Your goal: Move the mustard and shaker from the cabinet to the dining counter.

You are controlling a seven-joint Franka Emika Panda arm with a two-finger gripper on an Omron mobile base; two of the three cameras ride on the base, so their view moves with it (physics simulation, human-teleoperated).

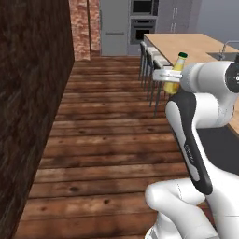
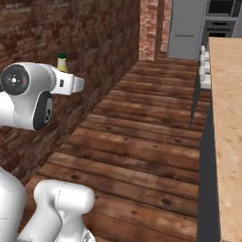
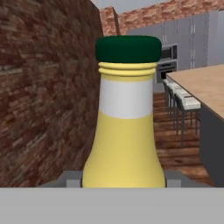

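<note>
Brick wall and plank floor, pincer [image 3: 124, 181] gripping upright mustard [image 3: 124, 140] mid-air, wood table [image 1: 186, 46] with stools [image 1: 151, 58] well apart.

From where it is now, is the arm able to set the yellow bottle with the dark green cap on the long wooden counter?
Probably not yet. The gripper holds the yellow bottle over the plank floor, and the grey stools stand along the near edge of the wooden counter.
</note>
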